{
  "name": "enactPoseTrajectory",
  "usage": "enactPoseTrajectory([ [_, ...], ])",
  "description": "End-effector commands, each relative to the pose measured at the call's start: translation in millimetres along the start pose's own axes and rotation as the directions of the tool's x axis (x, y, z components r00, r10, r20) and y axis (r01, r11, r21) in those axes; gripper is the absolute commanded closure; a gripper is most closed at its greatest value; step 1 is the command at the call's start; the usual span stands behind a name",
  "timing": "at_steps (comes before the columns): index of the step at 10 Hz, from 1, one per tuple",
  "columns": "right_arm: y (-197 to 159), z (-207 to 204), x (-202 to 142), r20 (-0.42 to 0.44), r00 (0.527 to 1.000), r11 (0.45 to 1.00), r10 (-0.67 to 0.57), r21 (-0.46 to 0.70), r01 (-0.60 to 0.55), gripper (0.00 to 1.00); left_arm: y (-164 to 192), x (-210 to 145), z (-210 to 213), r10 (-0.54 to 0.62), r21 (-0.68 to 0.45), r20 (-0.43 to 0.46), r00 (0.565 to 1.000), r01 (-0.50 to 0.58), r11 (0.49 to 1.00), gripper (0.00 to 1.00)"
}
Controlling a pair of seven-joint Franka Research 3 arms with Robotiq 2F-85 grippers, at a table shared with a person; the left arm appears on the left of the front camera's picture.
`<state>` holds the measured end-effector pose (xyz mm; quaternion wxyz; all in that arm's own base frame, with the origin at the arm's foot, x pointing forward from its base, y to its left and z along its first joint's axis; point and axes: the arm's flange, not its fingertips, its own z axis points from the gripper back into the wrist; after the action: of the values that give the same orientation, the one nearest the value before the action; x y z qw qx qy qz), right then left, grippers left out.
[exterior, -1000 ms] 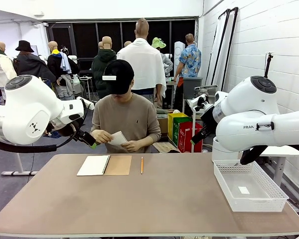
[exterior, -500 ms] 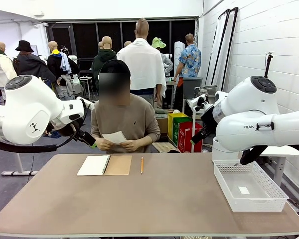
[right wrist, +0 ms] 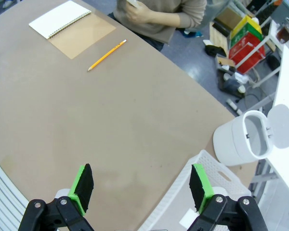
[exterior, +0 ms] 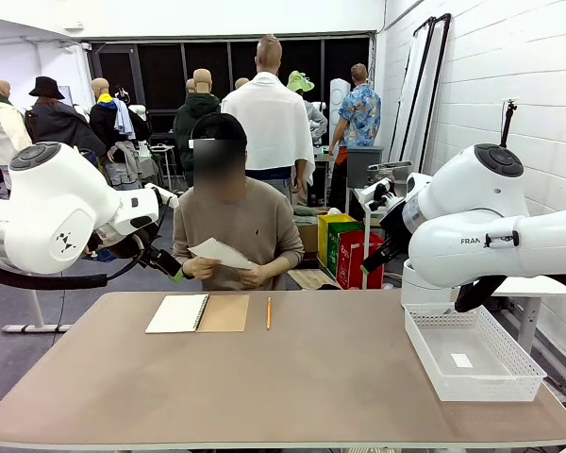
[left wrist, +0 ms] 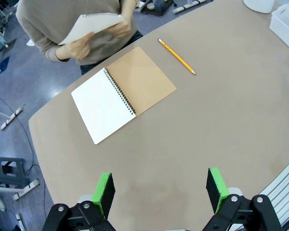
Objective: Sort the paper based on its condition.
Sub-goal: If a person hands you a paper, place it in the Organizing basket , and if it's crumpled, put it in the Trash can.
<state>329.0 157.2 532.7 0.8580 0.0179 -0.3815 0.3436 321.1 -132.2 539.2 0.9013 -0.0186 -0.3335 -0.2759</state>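
Note:
Across the table, the person holds one white sheet of paper (exterior: 222, 252) in both hands above the far edge; the left wrist view has the paper (left wrist: 89, 26) at its top. My left gripper (left wrist: 160, 188) hovers open high over the near left of the table with nothing between its green pads. My right gripper (right wrist: 140, 185) is likewise open and empty above the right side of the table. In the front view both arms are raised at the sides, away from the paper.
An open spiral notebook (exterior: 196, 313) with a tan cover lies at the far left-centre, a yellow pencil (exterior: 269, 312) beside it. A white mesh basket (exterior: 472, 351) holding a small white scrap stands at the right edge. A white lidded bin (right wrist: 245, 139) stands on the table's far right corner.
The person has shifted the sheet from upright in front of the chest to tilted flatter in both hands. Both arms stay still.

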Motion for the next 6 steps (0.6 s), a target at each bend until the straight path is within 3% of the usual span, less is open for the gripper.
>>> enactPoseTrajectory([
  [1,-0.2,0.1,-0.1,0.0,1.0,1.0,0.0,0.0,0.0,0.0,0.6,-0.1,0.2,0.002,0.0,0.001,1.0,-0.002,1.0,0.0],
  [6,-0.2,0.1,-0.1,0.0,1.0,1.0,0.0,0.0,0.0,0.0,0.6,-0.1,0.2,0.002,0.0,0.001,1.0,-0.002,1.0,0.0],
])
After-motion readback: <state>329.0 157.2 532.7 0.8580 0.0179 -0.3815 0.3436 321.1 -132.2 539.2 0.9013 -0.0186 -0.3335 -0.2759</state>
